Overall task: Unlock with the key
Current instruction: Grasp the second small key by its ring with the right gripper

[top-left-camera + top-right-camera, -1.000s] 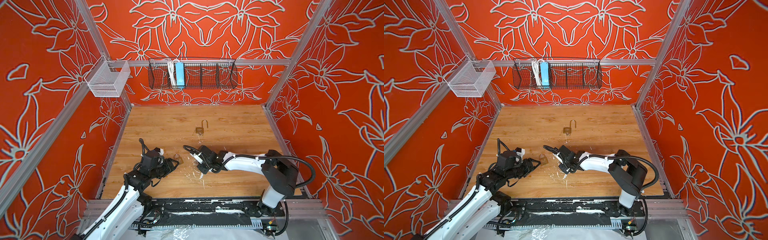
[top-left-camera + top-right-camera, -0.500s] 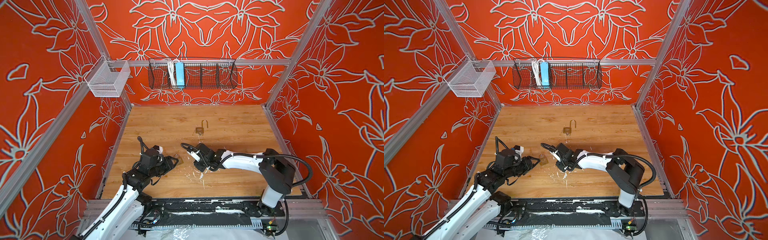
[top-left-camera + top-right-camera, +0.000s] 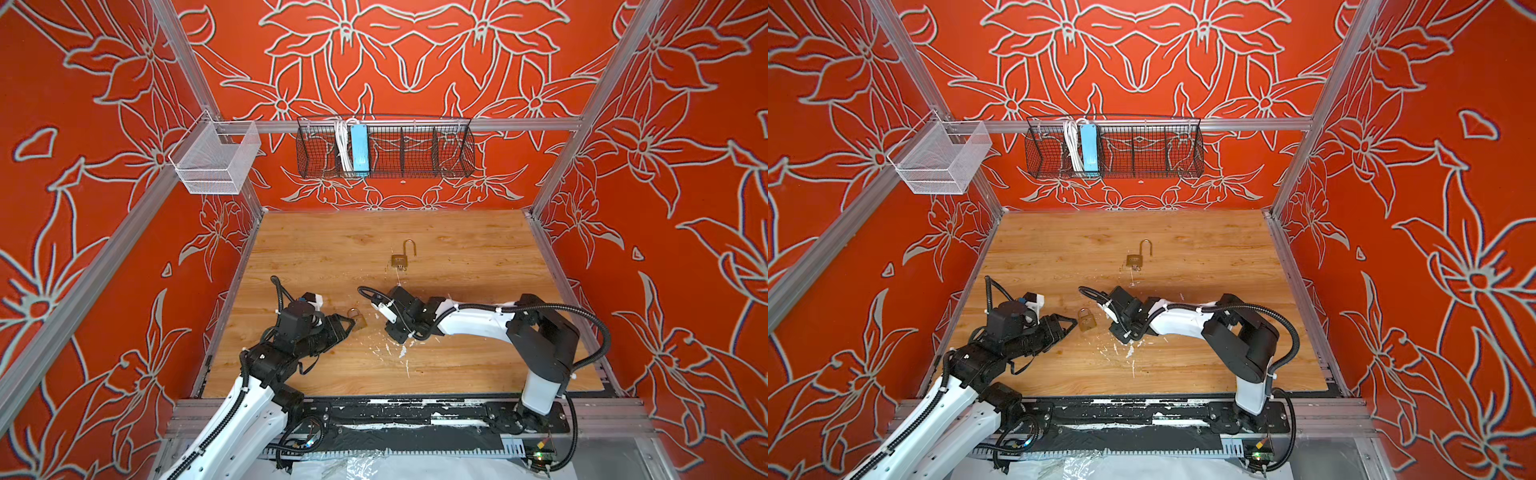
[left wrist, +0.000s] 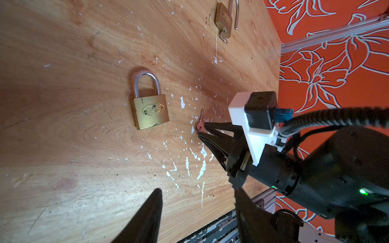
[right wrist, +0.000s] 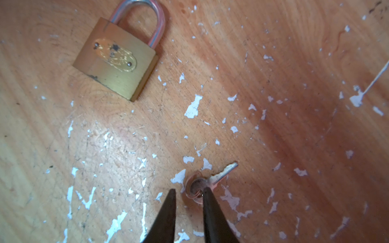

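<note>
The right hand (image 5: 188,192) has slid a little toward the left arm since a second ago. It sits low on the worktop (image 3: 457,249) with its fingers narrowly parted. The ring of the loose key (image 5: 224,171) lies between the tips: one tip overlaps the ring's edge and the other stands just clear, so nothing is pinched. The blade points away from this hand, flat on the wood. The left hand (image 4: 196,191) has kept its place, fingers spread wide and holding nothing. The closed brass padlock (image 4: 150,113) lies just ahead of its tips, not touching them. Well beyond both hands lies a second padlock (image 3: 400,259), shackle swung open, with a second key (image 4: 223,35) in its base.
</note>
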Robot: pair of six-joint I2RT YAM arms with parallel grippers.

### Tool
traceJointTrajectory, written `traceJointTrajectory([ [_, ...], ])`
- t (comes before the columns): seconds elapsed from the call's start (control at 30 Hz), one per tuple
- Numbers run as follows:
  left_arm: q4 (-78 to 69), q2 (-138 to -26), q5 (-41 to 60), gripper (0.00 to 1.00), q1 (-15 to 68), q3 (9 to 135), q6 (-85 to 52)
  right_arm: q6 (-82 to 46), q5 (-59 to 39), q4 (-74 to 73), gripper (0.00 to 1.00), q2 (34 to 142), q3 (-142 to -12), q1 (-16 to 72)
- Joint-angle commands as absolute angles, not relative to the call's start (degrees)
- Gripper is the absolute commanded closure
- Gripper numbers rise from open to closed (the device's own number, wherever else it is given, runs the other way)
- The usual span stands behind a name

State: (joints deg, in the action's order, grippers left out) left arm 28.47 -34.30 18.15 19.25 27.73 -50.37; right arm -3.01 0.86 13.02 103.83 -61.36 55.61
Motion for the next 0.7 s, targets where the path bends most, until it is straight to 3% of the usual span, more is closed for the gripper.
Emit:
traceJointTrajectory([
  [0.0, 28.7, -34.5, 17.9, 0.44, 19.4, 27.8, -50.2, -3.7, 1.5, 13.9, 0.76, 105.4, -62.6, 56.0],
  [0.33, 28.3, -34.3, 18.0, 0.44, 19.4, 27.5, -50.4, -4.0, 4.1, 13.4, 0.77, 106.0, -62.5, 56.1],
  [0.67, 26.0, -35.1, 19.5, 0.44, 19.4, 26.5, -51.1, -1.7, 6.2, 11.2, 0.99, 103.8, -60.2, 56.1],
])
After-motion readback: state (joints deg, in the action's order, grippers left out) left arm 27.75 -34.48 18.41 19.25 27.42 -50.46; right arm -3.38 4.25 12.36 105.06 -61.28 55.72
